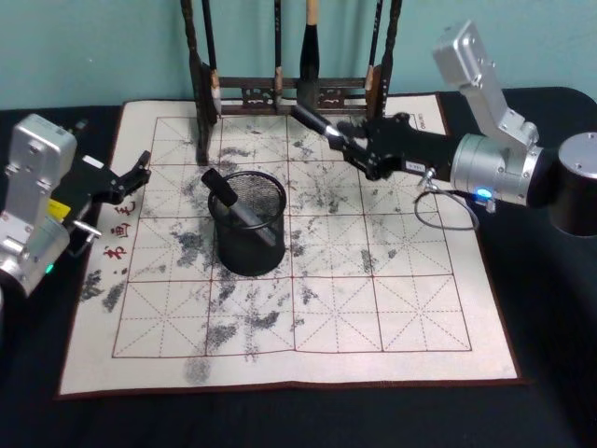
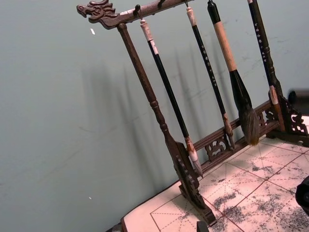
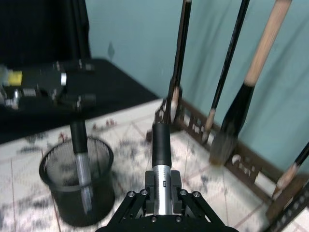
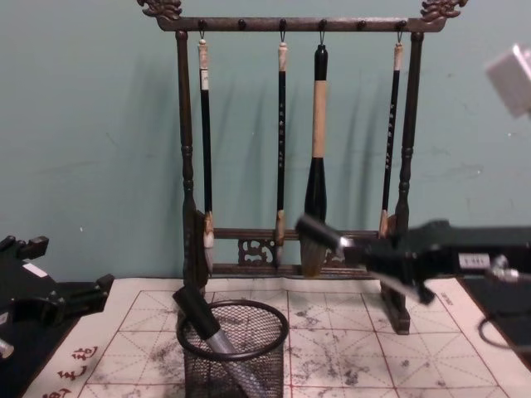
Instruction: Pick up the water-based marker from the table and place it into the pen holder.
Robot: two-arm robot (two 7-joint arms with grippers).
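My right gripper [image 1: 352,145] is shut on a water-based marker [image 1: 315,121] with a silver barrel and black cap. It holds the marker above the mat, close in front of the brush rack, cap pointing to the left. In the right wrist view the marker [image 3: 161,154] sticks out from between the fingers, and the pen holder [image 3: 72,203] stands lower and off to one side. The black mesh pen holder [image 1: 250,257] stands mid-mat with another marker [image 1: 224,191] leaning inside it, cap up. My left gripper [image 1: 138,172] is parked open at the mat's left edge.
The tall wooden brush rack [image 1: 270,93] with several hanging brushes [image 4: 315,174] stands along the back of the mat, right behind the held marker. The ink-stained gridded mat [image 1: 373,299] has free room in front and to the right of the holder.
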